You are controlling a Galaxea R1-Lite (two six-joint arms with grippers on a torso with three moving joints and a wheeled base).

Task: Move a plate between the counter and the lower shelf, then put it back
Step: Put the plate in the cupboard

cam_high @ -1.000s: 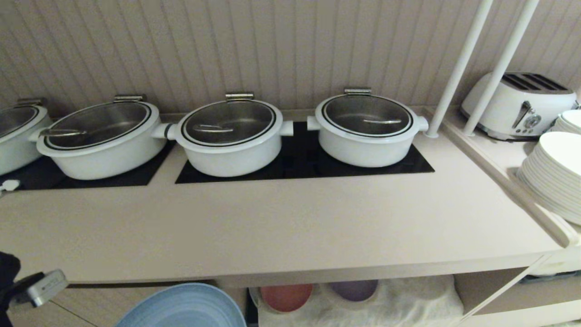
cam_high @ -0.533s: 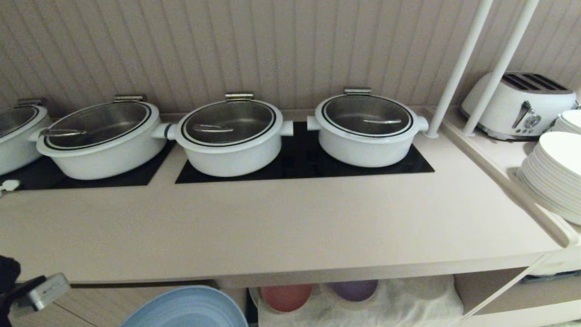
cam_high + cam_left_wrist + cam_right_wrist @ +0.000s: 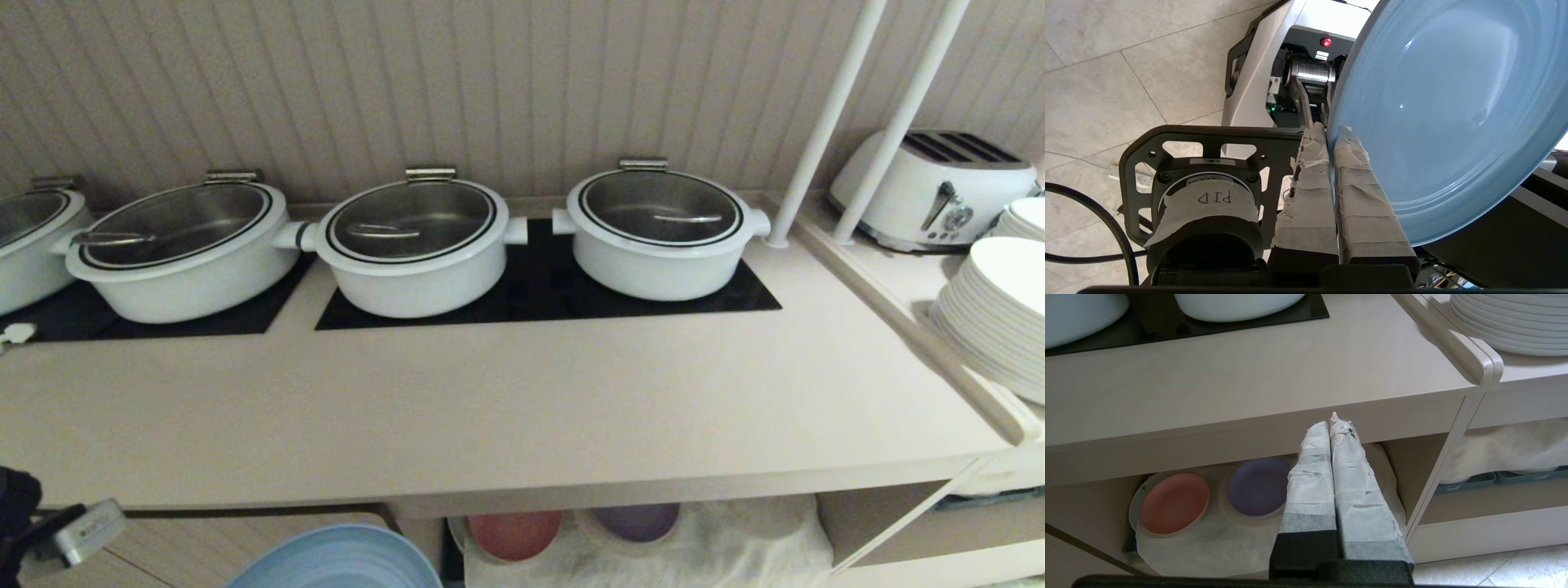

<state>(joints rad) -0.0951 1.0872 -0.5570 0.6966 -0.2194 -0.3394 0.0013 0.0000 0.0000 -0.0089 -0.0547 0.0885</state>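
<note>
Your left gripper point(image 3: 1331, 132) is closed on the rim of the plate point(image 3: 1449, 118), holding it in the air below the counter point(image 3: 490, 408) front edge, probably tilted. Your right gripper point(image 3: 1336, 421) is closed and empty, before the lower shelf point(image 3: 1216, 547).

plate point(image 3: 1445, 122): light blue, round, tilted, held at its rim | worktop point(image 3: 490, 408): beige | lower shelf point(image 3: 1216, 547): lined with white cloth
</note>
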